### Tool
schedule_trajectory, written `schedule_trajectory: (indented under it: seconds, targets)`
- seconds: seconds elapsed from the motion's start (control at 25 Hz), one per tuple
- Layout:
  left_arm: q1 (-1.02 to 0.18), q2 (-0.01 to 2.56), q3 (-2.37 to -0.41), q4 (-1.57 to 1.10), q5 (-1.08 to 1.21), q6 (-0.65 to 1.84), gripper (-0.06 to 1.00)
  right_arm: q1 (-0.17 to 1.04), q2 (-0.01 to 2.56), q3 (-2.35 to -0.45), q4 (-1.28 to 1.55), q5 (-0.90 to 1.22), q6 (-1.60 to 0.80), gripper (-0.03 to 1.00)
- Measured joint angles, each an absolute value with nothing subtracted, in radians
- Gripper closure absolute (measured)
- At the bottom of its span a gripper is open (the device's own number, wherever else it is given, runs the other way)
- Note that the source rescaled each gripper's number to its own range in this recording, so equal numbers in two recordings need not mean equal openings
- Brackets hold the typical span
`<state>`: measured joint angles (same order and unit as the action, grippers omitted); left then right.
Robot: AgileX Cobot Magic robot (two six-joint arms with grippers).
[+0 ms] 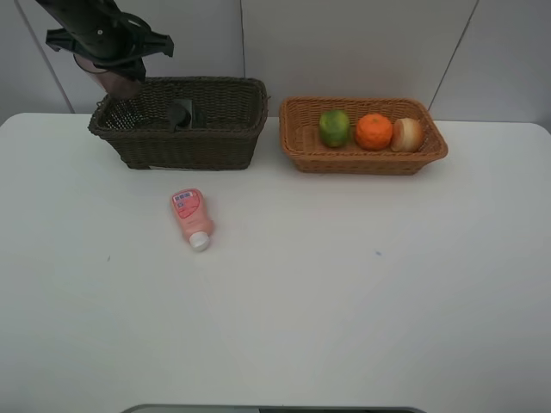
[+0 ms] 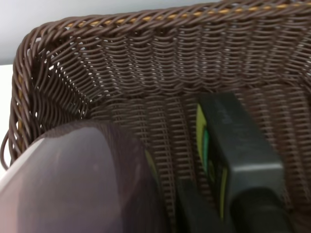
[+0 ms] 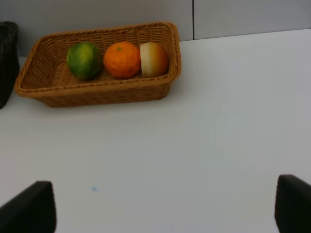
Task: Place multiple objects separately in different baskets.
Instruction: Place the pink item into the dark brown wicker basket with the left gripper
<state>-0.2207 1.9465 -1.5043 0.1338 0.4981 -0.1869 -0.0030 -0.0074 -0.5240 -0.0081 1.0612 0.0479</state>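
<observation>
My left gripper (image 1: 114, 70) hangs over the left end of the dark brown basket (image 1: 198, 151), shut on the translucent mauve cup (image 1: 118, 84). The left wrist view shows the cup (image 2: 82, 184) just above the basket's inside corner (image 2: 53, 73), with the dark green pump bottle (image 2: 233, 155) lying beside it on the basket floor. The bottle (image 1: 182, 114) also shows from above. A pink white-capped tube (image 1: 190, 217) lies on the table in front of that basket. The light tan basket (image 1: 362, 162) holds the green fruit (image 1: 335, 127), the tangerine (image 1: 374, 131) and the peach-like fruit (image 1: 406, 134). My right gripper (image 3: 163, 213) is open over bare table.
In the right wrist view the tan basket (image 3: 97, 92) with its three fruits lies ahead, with white table (image 3: 218, 121) between it and the gripper. The dark basket's edge (image 3: 7, 58) shows beside it. A pale wall stands behind both baskets.
</observation>
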Motion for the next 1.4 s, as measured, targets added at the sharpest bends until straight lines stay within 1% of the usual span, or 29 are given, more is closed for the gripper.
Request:
schedule_trajectory:
  seconds: [0.2,0.6,0.84,0.96,1.04,1.08,1.28,1.36,1.4]
  targets:
    - [-0.219,2.021,-1.499,0.099,0.405,-0.187,0.94,-0.003,-0.007,-0.524,-0.008,1.061,0.048,-0.03]
    - [-0.219,2.117,-1.499,0.065,0.359,-0.187,0.94,-0.003,-0.007,-0.524,-0.008,1.061,0.048,-0.03]
    - [-0.219,2.125,-1.497,0.065,0.307,-0.175,0.94,-0.003,-0.007,-0.524,-0.008,1.061,0.048,-0.03]
    - [-0.219,2.125,-1.497,0.065,0.300,-0.167,0.90,-0.003,-0.007,-0.524,-0.008,1.061,0.048,-0.03]
    - [-0.219,2.125,-1.497,0.065,0.295,-0.163,0.82,-0.003,-0.007,-0.524,-0.008,1.061,0.048,-0.03]
    - [-0.219,2.125,-1.497,0.065,0.294,-0.161,0.74,-0.003,-0.007,-0.524,-0.008,1.061,0.048,-0.03]
    - [-0.219,2.125,-1.497,0.063,0.283,-0.158,0.25,-0.003,-0.007,-0.524,-0.008,1.061,0.048,-0.03]
    - [-0.219,2.124,-1.497,0.058,0.286,-0.158,0.12,-0.003,-0.007,-0.524,-0.008,1.061,0.048,-0.03]
    - [-0.219,2.121,-1.497,0.058,0.292,-0.158,0.08,-0.003,-0.007,-0.524,-0.008,1.061,0.048,-0.03]
